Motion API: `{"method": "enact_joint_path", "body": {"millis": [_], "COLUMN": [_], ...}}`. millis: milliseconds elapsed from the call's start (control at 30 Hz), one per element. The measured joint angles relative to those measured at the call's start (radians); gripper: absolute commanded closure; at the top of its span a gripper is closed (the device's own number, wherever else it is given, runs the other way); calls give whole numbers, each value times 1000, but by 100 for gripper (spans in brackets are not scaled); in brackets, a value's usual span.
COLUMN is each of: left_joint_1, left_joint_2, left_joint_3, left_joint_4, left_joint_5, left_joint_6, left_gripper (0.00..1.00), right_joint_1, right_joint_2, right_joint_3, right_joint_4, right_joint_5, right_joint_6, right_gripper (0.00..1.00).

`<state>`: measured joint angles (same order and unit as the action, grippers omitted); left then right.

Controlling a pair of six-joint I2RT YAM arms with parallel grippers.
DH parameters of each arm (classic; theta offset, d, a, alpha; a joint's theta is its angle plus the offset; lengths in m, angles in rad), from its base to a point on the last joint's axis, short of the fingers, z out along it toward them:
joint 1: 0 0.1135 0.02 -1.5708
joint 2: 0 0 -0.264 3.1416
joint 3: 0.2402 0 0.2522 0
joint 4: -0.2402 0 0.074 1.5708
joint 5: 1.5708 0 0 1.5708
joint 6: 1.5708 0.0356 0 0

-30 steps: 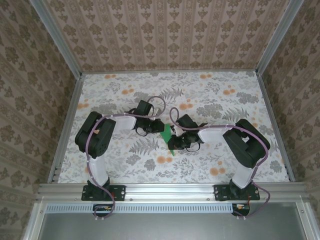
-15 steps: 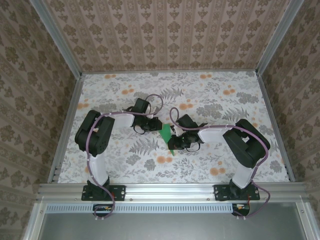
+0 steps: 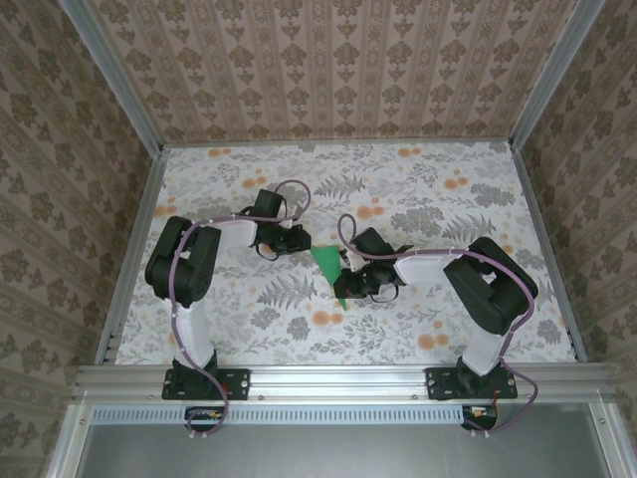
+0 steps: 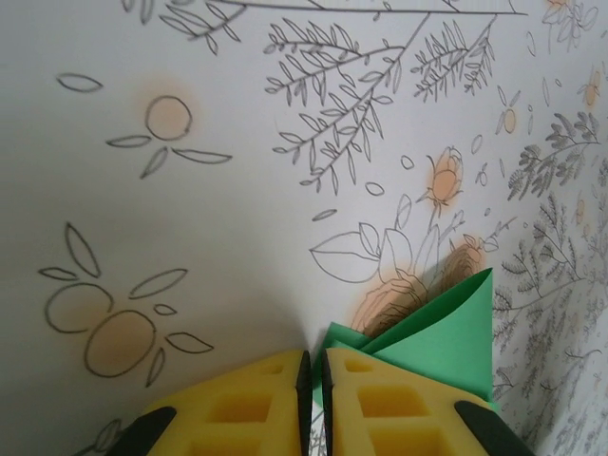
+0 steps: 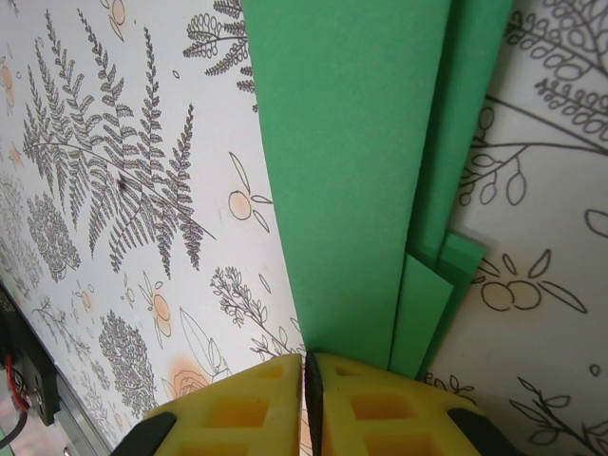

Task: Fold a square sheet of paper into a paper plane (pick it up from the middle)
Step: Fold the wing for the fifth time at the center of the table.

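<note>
Here's the green paper (image 3: 326, 271) at the middle of the surface (image 3: 428, 189), already creased into a slim wedge running from 11 o'clock down to 5 o'clock in the top view. The right fingers (image 5: 310, 375) are pressed together right on its near end, and the long folded edge runs straight into the slit between them. That looks like a pinch to anchor the tail so the layers can't slide. The right wrist view shows stacked flaps along the 3 o'clock side, one short tab poking out.

Over at the paper's 10 o'clock, the left fingers (image 4: 306, 366) are nearly closed too, a slim gap between the pads. A green corner sits right at their tips, fanning off toward 3 o'clock, but I can't tell whether that corner is actually caught or just lying beside them. My read is that one end is held steady while the other flap gets worked.

Around it there are only printed ferns and orange blossoms, flat and no obstacle. The real crowding is the two wrists (image 3: 363, 264), close together over one small sheet, with the purple cables (image 3: 343, 227) looping just above.
</note>
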<state>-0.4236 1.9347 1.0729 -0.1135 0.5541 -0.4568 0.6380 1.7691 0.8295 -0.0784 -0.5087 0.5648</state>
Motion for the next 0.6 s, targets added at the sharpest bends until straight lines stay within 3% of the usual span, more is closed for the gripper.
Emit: {"method": "enact_joint_path", "body": {"millis": [100,300,433,600], "left_joint_1": [0,10,16,-34], "left_joint_2": [0,-25,-98,-254], "left_joint_3": [17,40,33,-3], "left_joint_4": [-22,-70,-129,-208], "left_joint_5": [-26,-128,-226,-348], "left_joint_6": [2,-20,-55,-108], "left_gripper": [80,68,60,52], "right_joint_1": [0,1,-2,-45], "right_joint_2": [-3,-84,-208,-354], "right_joint_3": [6,10,24,14], "right_joint_4": [-10,-82,-115,-135], "right_joint_5": [0,27,104,246], "right_joint_6": [5,34,48,63], "right_gripper": [82,55,40,31]}}
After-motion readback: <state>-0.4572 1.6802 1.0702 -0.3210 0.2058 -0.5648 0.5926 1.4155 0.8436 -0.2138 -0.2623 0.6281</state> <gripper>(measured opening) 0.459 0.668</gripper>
